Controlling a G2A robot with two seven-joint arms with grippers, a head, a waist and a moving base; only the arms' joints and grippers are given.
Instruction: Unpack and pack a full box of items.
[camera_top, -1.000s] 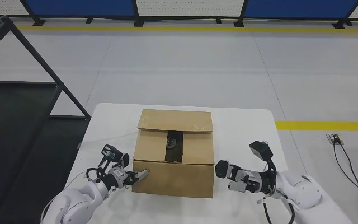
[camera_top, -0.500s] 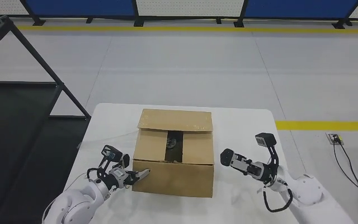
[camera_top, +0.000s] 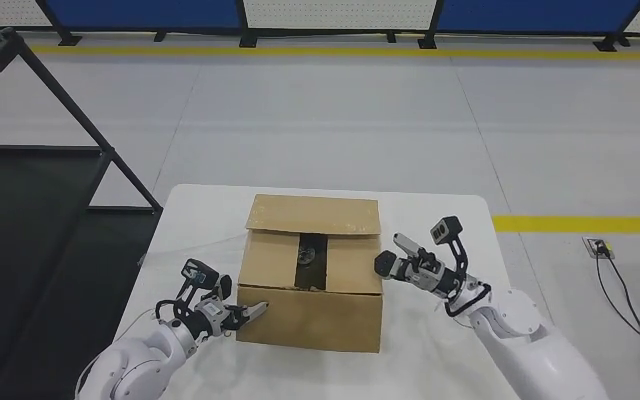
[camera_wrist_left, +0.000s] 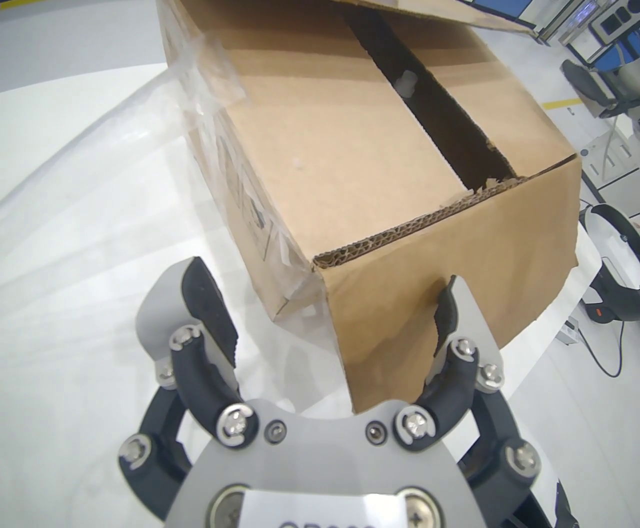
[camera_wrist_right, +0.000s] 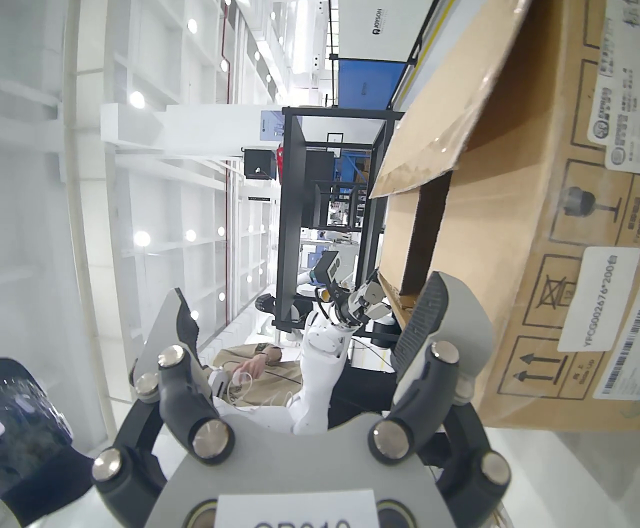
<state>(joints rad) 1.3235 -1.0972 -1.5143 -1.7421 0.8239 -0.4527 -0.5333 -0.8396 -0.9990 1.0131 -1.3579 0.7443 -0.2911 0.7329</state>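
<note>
A brown cardboard box (camera_top: 312, 275) stands in the middle of the white table (camera_top: 440, 215). Its top flaps are nearly shut, with a dark slot (camera_top: 310, 258) between them, and the rear flap (camera_wrist_right: 440, 110) is lifted a little. My left gripper (camera_top: 243, 313) is open at the box's front left corner; in the left wrist view this gripper (camera_wrist_left: 330, 305) straddles the corner edge, and one fingertip (camera_wrist_left: 447, 305) touches the front face of the box (camera_wrist_left: 380, 150). My right gripper (camera_top: 390, 256) is open at the upper right edge of the box (camera_wrist_right: 545, 210), holding nothing.
Loose clear tape (camera_wrist_left: 210, 100) clings to the box's left side. A black metal frame (camera_top: 60, 110) stands off the table's left. Bare table lies on both sides of the box and behind it.
My right arm has moved up and away from the table's front, from the box's lower right to its upper right edge. The left arm and the box have stayed put.
</note>
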